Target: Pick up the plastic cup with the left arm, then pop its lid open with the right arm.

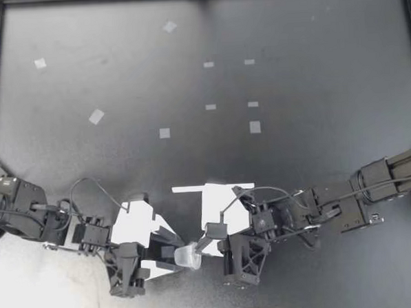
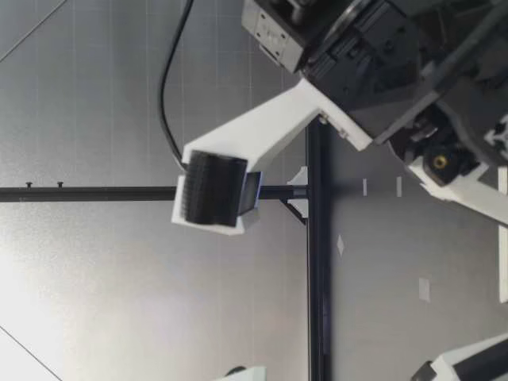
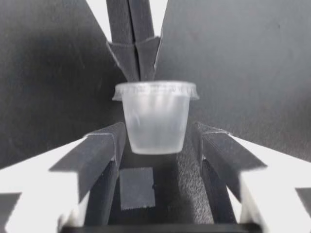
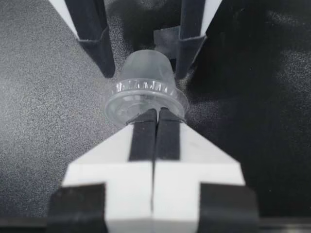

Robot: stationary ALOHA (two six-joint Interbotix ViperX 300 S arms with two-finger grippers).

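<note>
The table (image 1: 295, 156) is dark and flat, with small bits of pale tape (image 1: 96, 116) stuck on the far half. A black frame runs round its edges.

Both arms meet at the near edge, close to the middle. My left arm comes in from the near left corner. It bends at the elbow and lies low, and my left gripper (image 1: 180, 253) points to the right. My right arm comes in from the right side. It stretches a long way to the left, and my right gripper (image 1: 205, 247) points left and a little toward the near edge. The two grippers face each other, tip to tip.

Between them is a small see-through cup (image 1: 189, 255). It is tipped on its side. Its bottom points at my left gripper and its wide rim points at my right gripper.

The left wrist view shows the cup (image 3: 155, 121) sitting between my left gripper's fingers (image 3: 109, 145). They are spread apart, one on each side of the cup's bottom. They are very close to it, but a thin gap shows on at least one side.

In the right wrist view, my right gripper's fingers (image 4: 145, 126) are pressed tight together. Their tips pinch the rim of the cup (image 4: 146, 73) at its near edge.

A piece of tape (image 3: 137, 188) lies on the table under my left gripper.
</note>
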